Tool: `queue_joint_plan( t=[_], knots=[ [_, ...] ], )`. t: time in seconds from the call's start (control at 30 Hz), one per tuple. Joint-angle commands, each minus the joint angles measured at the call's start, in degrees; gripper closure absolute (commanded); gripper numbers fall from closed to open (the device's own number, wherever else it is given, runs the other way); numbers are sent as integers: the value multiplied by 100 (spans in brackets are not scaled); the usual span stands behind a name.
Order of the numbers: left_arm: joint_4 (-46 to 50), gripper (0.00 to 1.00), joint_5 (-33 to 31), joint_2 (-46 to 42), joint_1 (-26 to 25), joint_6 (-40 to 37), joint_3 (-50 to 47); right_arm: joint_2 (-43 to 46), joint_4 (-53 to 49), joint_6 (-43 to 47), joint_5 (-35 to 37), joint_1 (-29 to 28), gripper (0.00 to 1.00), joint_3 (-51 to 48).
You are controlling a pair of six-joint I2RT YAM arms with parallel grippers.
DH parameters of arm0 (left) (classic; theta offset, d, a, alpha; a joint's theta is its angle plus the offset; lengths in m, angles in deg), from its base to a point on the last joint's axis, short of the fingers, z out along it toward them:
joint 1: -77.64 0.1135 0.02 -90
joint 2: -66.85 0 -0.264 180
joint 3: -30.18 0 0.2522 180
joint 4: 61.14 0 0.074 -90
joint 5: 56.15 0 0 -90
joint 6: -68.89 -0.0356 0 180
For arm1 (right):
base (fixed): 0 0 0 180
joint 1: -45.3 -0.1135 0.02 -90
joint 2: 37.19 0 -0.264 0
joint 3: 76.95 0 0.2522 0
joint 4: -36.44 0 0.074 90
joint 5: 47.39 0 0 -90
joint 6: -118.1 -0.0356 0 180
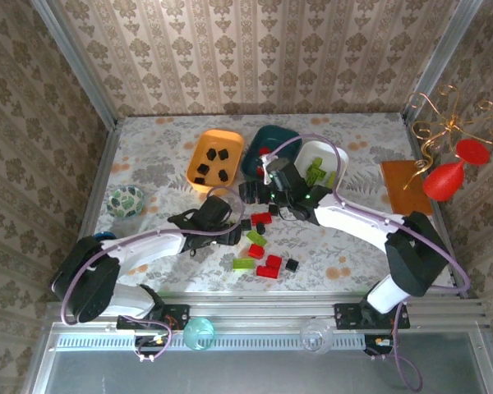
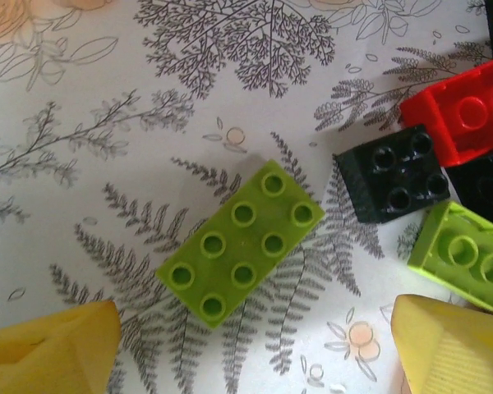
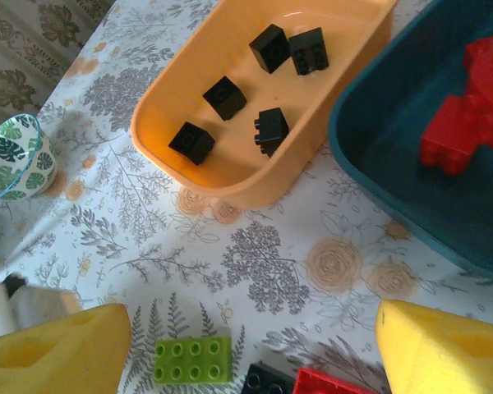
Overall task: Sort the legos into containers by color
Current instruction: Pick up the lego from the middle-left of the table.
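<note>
In the left wrist view, a lime-green legos brick (image 2: 240, 242) lies flat on the cloth just ahead of my open left gripper (image 2: 251, 353). A black brick (image 2: 394, 172), a red one (image 2: 464, 111) and another green one (image 2: 468, 256) lie to its right. My right gripper (image 3: 251, 353) is open and empty above the cloth, near the orange tub (image 3: 230, 185), which holds several black bricks (image 3: 224, 97). The teal tub (image 3: 370, 156) holds red bricks (image 3: 464, 123). From above, the left gripper (image 1: 234, 232) and right gripper (image 1: 253, 193) flank loose bricks (image 1: 261, 218). The white tub (image 1: 335, 156) holds green bricks (image 1: 315, 172).
A patterned glass bowl (image 1: 126, 201) stands at the left, also seen from the right wrist (image 3: 16, 156). A brown board (image 1: 407, 185) and a red ornament (image 1: 448, 176) sit at the right. More red, green and black bricks (image 1: 271, 267) lie toward the near edge.
</note>
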Motion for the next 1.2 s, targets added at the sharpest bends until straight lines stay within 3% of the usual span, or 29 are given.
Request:
queue_joint_plan(
  t=[0.0, 0.37, 0.63, 0.87, 1.17],
  knots=[
    [322, 13, -16, 289, 32, -295, 304, 393, 129, -44, 362, -11, 20, -124],
    [314, 15, -282, 1123, 88, -607, 739, 656, 112, -21, 524, 37, 19, -328],
    [137, 36, -123, 1585, 144, -543, 678, 859, 123, -25, 547, 140, 19, -482],
    [94, 56, -31, 1338, 70, -425, 456, 894, 154, -61, 533, 204, 19, -554],
    [557, 64, 1, 402, -67, -420, 703, 1326, 110, -213, 753, 256, 19, -857]
  ],
)
